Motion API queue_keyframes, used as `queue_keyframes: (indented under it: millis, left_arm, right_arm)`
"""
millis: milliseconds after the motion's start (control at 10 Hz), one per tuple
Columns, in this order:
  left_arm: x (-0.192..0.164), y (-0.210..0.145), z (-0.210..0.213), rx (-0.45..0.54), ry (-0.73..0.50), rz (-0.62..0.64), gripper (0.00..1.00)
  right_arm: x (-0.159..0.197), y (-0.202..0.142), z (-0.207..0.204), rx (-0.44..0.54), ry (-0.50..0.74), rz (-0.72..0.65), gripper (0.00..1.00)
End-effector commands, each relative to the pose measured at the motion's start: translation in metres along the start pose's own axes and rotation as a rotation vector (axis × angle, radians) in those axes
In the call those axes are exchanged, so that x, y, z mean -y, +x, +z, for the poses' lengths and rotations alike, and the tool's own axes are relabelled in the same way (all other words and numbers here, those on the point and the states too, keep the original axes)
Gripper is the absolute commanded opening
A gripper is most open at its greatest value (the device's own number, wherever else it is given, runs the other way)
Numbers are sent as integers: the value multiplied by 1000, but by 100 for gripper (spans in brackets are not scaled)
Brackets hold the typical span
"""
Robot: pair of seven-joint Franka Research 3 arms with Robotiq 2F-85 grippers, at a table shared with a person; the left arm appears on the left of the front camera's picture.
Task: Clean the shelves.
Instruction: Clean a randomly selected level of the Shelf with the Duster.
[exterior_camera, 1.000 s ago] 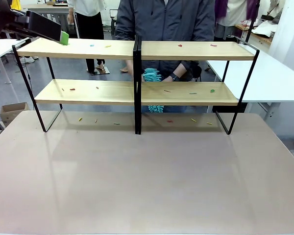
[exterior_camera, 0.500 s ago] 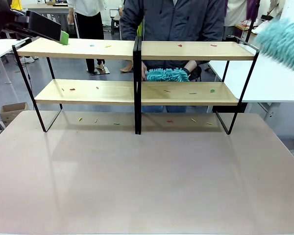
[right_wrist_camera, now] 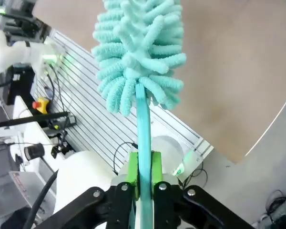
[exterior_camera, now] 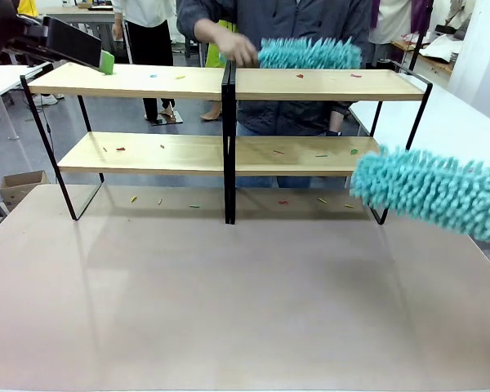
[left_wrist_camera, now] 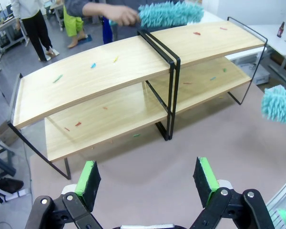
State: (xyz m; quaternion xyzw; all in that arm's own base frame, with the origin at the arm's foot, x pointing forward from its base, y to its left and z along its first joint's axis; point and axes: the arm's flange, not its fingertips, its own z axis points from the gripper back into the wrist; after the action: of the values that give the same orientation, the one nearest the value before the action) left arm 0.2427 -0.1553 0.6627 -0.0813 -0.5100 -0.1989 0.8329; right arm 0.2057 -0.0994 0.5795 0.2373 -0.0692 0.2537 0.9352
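I see the shelves (exterior_camera: pixel 147 81) standing across the far half of the table (exterior_camera: pixel 229 310): two wooden tiers in a thin black frame. Small coloured scraps (exterior_camera: pixel 300 76) dot both tiers and the table beneath.

My right gripper (right_wrist_camera: pixel 144 168) is clamped on the thin handle of a fluffy teal duster (right_wrist_camera: pixel 138 52). From the front, its head hangs in the air at the right, near the lower tier's right end and not touching it. My left gripper (left_wrist_camera: pixel 148 179) is spread wide and empty, raised by the left end of the shelves.

The person's hand (exterior_camera: pixel 243 51) holds a second duster (exterior_camera: pixel 310 54) over the upper right board.

To do this well, I judge I should lay my duster flat on the lower right board and sweep the scraps out the open end. I should steer clear of the end post and of the person's duster.
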Motion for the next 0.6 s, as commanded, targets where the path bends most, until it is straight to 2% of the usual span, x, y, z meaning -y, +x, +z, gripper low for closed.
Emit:
queue_keyframes:
  millis: [0, 200, 400, 500]
  left_arm:
    - [-2, -2, -1, 5, -1, 3, 100]
    - [-2, -2, -1, 5, -1, 3, 100]
    - [-2, -2, -1, 5, -1, 3, 100]
    - [-2, -2, -1, 5, -1, 3, 100]
  right_arm:
    - [1, 16, -37, -154, -70, 122, 12]
    - [-7, 46, -85, -220, -85, 184, 12]
    - [-21, 54, -131, -184, -131, 165, 12]
    - [-26, 52, -164, -110, -125, 138, 12]
